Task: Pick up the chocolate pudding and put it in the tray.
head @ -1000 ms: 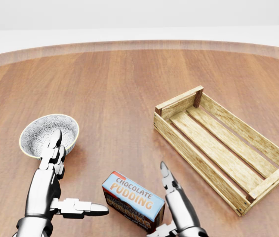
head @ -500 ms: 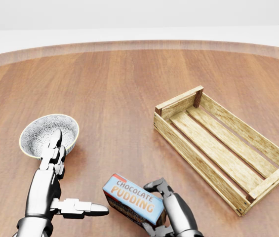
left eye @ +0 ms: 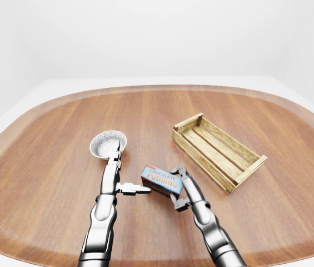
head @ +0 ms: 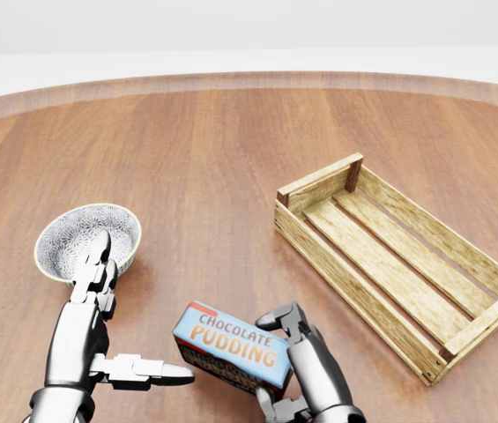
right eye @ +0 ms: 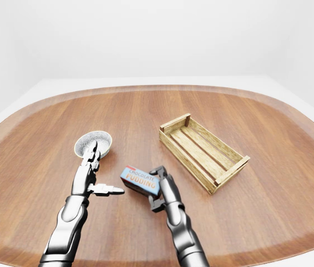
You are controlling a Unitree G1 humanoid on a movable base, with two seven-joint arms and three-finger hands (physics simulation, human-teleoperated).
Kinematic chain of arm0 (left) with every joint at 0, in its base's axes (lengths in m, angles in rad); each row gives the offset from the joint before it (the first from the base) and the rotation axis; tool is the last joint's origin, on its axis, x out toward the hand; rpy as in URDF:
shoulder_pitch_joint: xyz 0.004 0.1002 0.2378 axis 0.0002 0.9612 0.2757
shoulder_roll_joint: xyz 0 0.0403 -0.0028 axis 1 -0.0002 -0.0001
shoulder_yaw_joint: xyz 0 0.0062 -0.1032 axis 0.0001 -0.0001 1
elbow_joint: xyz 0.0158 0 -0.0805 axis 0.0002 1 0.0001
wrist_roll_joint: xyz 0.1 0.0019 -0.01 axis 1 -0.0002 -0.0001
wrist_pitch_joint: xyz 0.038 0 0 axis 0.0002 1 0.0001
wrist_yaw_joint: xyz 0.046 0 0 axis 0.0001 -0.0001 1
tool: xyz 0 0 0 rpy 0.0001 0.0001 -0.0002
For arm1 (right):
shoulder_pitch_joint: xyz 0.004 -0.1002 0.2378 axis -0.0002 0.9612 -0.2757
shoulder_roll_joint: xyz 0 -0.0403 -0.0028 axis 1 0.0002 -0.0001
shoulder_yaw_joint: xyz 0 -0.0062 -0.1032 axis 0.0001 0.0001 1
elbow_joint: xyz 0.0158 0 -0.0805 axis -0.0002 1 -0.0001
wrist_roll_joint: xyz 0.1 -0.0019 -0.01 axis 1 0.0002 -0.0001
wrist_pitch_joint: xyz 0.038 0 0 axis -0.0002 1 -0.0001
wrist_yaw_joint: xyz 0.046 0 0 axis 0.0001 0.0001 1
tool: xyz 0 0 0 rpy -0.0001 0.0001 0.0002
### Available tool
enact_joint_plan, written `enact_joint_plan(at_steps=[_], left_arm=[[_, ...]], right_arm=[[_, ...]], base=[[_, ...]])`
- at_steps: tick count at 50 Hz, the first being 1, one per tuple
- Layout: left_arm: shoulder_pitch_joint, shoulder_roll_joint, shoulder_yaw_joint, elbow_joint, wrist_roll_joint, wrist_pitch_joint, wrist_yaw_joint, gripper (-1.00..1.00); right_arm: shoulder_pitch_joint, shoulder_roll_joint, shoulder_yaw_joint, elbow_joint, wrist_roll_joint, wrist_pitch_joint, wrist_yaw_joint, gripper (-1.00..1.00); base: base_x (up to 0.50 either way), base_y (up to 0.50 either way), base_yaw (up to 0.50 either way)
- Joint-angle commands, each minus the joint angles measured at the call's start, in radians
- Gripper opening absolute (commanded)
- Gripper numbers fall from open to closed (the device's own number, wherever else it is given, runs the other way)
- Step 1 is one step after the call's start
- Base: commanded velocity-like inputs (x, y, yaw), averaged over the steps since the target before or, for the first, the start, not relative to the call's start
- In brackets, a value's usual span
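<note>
— Where's the pudding box (head: 232,347)?

— Near the table's (left eye: 56,128) bottom edge in the head view, label up, long axis running left to right and dipping slightly rightward.

— And the right hand (head: 294,361)?

— Fingers curled tight round the box's right end, gripping it.

— Left hand (head: 99,317)?

— Spread wide, holding nothing, fingertips by the bowl (head: 72,236). The tray (head: 390,256) sits toward the right edge, well apart.

The right hand lies between the pudding box (head: 231,347) and tray (head: 390,256); the tray's wall intervenes too.
</note>
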Motion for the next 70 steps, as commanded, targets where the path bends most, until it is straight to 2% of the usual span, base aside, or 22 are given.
enact_joint_plan(at_steps=[1,5,9,14,16,19,20,21,22,23,25,27,28,30,31,34,35,36,48,52,61,70], left_arm=[[-0.004,-0.007,0.014,-0.011,-0.046,0.035,-0.008,1.0],[-0.005,-0.007,0.014,-0.011,-0.046,0.036,-0.007,1.0],[-0.006,-0.007,0.014,-0.005,-0.046,0.032,-0.008,1.0],[-0.005,-0.006,0.014,-0.006,-0.046,0.031,-0.009,1.0],[-0.005,-0.006,0.014,-0.005,-0.045,0.03,-0.009,1.0],[-0.004,-0.006,0.013,-0.009,-0.044,0.034,-0.009,1.0],[-0.004,-0.006,0.013,-0.009,-0.044,0.034,-0.009,1.0],[-0.004,-0.006,0.014,-0.007,-0.044,0.032,-0.009,1.0],[-0.004,-0.006,0.014,-0.006,-0.044,0.031,-0.009,1.0],[-0.004,-0.006,0.014,-0.007,-0.044,0.031,-0.01,1.0],[-0.004,-0.006,0.014,-0.004,-0.044,0.029,-0.01,1.0],[-0.004,-0.006,0.014,-0.003,-0.045,0.028,-0.01,1.0],[-0.004,-0.006,0.014,-0.004,-0.044,0.028,-0.01,1.0],[-0.004,-0.006,0.014,-0.004,-0.045,0.029,-0.01,1.0],[-0.003,-0.006,0.014,-0.005,-0.045,0.029,-0.01,1.0],[-0.005,-0.006,0.014,-0.001,-0.044,0.027,-0.01,1.0],[-0.005,-0.006,0.014,-0.002,-0.044,0.028,-0.01,1.0],[-0.005,-0.006,0.014,-0.003,-0.044,0.029,-0.01,1.0],[-0.01,-0.007,0.015,-0.001,-0.046,0.035,-0.006,1.0],[-0.014,-0.006,0.016,0.012,-0.046,0.025,-0.005,1.0],[-0.012,-0.006,0.016,0.001,-0.048,0.036,-0.004,1.0],[-0.012,-0.006,0.015,0.005,-0.047,0.032,-0.004,1.0]], right_arm=[[0.066,-0.004,0.01,-0.298,0.041,0.0,0.078,-1.0],[0.068,-0.014,0.015,-0.313,0.057,0.0,0.069,-1.0],[0.079,-0.013,0.019,-0.456,0.064,0.0,0.12,-1.0],[0.041,-0.026,-0.011,-0.436,0.073,0.0,0.114,-1.0],[0.031,-0.023,-0.019,-0.544,0.07,0.055,0.164,-1.0],[0.005,-0.03,-0.039,-0.581,0.073,0.1,0.183,-1.0],[0.004,-0.03,-0.039,-0.582,0.074,0.101,0.184,-1.0],[-0.007,-0.041,-0.053,-0.52,0.081,0.05,0.159,-1.0],[-0.016,-0.043,-0.061,-0.515,0.083,0.05,0.161,-1.0],[-0.033,-0.041,-0.073,-0.567,0.084,0.111,0.192,-1.0],[-0.056,-0.046,-0.088,-0.569,0.089,0.138,0.204,-1.0],[-0.082,-0.054,-0.105,-0.552,0.097,0.147,0.206,-1.0],[-0.088,-0.06,-0.113,-0.499,0.106,0.106,0.186,-1.0],[-0.132,-0.071,-0.137,-0.524,0.106,0.168,0.207,-1.0],[-0.144,-0.077,-0.145,-0.526,0.108,0.175,0.213,-1.0],[-0.192,-0.1,-0.173,-0.495,0.114,0.175,0.214,-1.0],[-0.198,-0.11,-0.181,-0.442,0.12,0.152,0.194,-1.0],[-0.211,-0.114,-0.188,-0.47,0.119,0.175,0.21,-1.0],[-0.423,-0.241,-0.296,-0.361,0.207,0.175,0.24,-1.0],[-0.516,-0.302,-0.317,-0.212,0.224,0.175,0.221,-1.0],[-0.678,-0.403,-0.344,0.074,0.287,0.175,0.177,-1.0],[-0.838,-0.48,-0.332,0.4,0.285,0.172,0.119,-1.0]], base=[[0.0,0.0,0.0],[0.0,0.0,0.0],[0.0,0.0,0.0],[0.0,0.0,0.0],[0.0,0.0,0.0],[0.0,0.0,0.0],[0.0,0.0,0.0],[0.0,0.0,0.0],[0.0,0.0,0.0],[0.0,0.0,0.0],[0.0,0.0,0.0],[0.0,0.0,0.0],[0.0,0.0,0.0],[0.0,0.0,0.0],[0.0,0.0,0.0],[0.0,0.0,0.0],[0.0,0.0,0.0],[0.0,0.0,0.0],[0.0,0.0,0.0],[0.0,0.0,0.0],[0.0,0.0,0.0],[0.0,0.0,0.0]])
